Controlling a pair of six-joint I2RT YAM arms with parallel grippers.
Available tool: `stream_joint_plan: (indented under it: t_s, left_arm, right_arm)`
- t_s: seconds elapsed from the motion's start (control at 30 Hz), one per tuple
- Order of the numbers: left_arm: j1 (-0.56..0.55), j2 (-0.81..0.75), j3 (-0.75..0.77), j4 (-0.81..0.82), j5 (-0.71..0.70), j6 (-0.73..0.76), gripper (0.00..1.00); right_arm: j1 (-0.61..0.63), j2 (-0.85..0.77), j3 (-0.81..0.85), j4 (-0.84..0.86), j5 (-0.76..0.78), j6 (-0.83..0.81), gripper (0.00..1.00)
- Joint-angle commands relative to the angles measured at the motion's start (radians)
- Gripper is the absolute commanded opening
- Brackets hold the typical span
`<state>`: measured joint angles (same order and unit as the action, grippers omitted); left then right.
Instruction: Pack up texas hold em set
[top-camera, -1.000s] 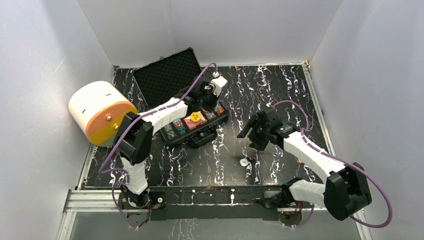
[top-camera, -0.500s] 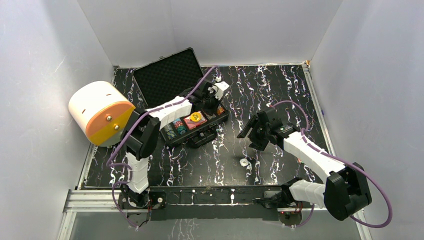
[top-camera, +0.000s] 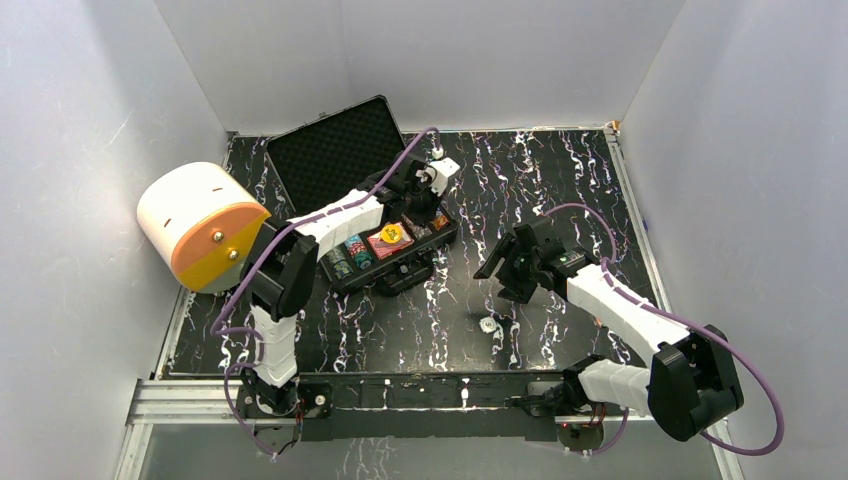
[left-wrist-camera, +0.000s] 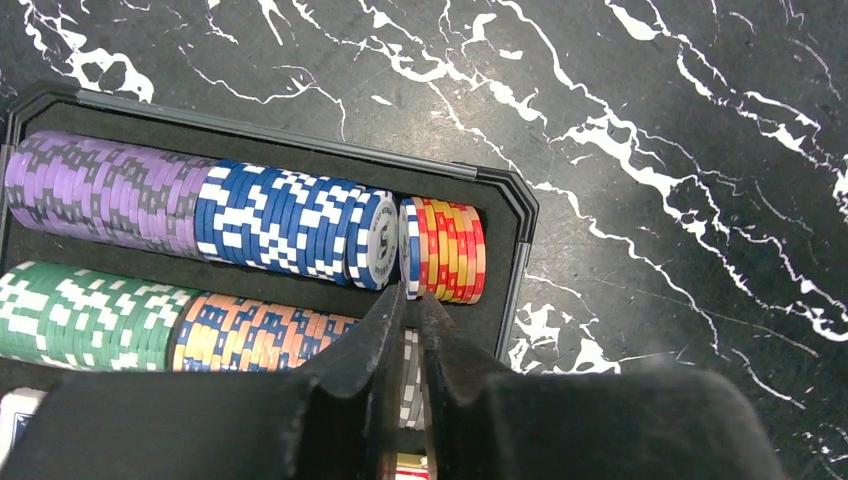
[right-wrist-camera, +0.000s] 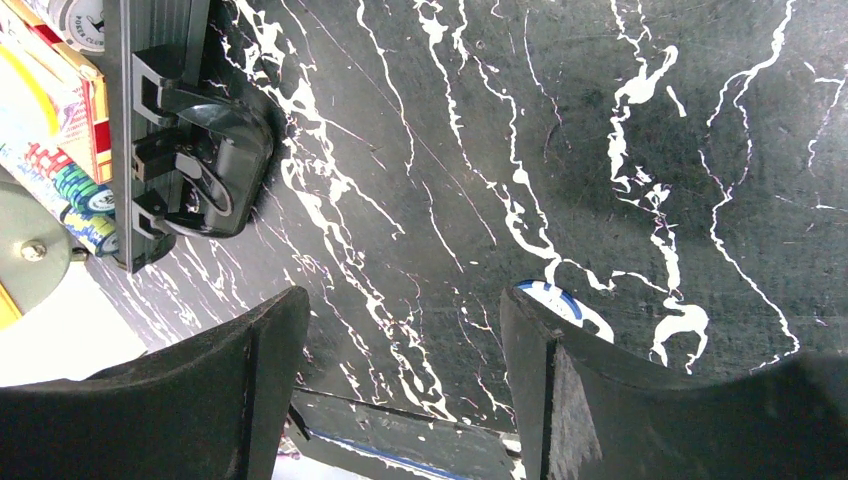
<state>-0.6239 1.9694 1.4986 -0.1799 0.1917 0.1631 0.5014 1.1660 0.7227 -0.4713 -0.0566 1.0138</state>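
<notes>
Loose chip (top-camera: 487, 324) lies on the counter (top-camera: 560, 180), near side. Right tool (right-wrist-camera: 400, 320) hangs just beyond it, fingers spread wide. Black case (top-camera: 335, 150) lies open farther left. Left tool (left-wrist-camera: 410, 295) is closed, its tips at the gap between the blue chips (left-wrist-camera: 290, 225) and red chips (left-wrist-camera: 450, 250).

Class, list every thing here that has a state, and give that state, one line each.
case: open, lid back
chip rows: on edge in the case
loose chip: lying outside the case
left gripper: shut, above the chip rows
right gripper: open, empty
</notes>
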Motion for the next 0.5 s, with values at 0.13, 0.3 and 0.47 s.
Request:
stream_joint_plan:
  t_s: [0.13, 0.3, 0.47]
  left_arm:
    - [-0.002, -0.025, 0.034, 0.007, 0.017, -0.009, 0.01]
    - [-0.002, -0.004, 0.036, 0.015, 0.018, -0.022, 0.00]
    - [-0.002, 0.012, 0.041, 0.022, 0.022, -0.027, 0.00]
  right_arm:
    - [0.000, -0.012, -0.012, 0.007, 0.000, -0.015, 0.77]
    - [0.000, -0.011, -0.017, 0.006, 0.001, -0.017, 0.77]
    - [0.000, -0.012, -0.017, 0.004, 0.002, -0.018, 0.77]
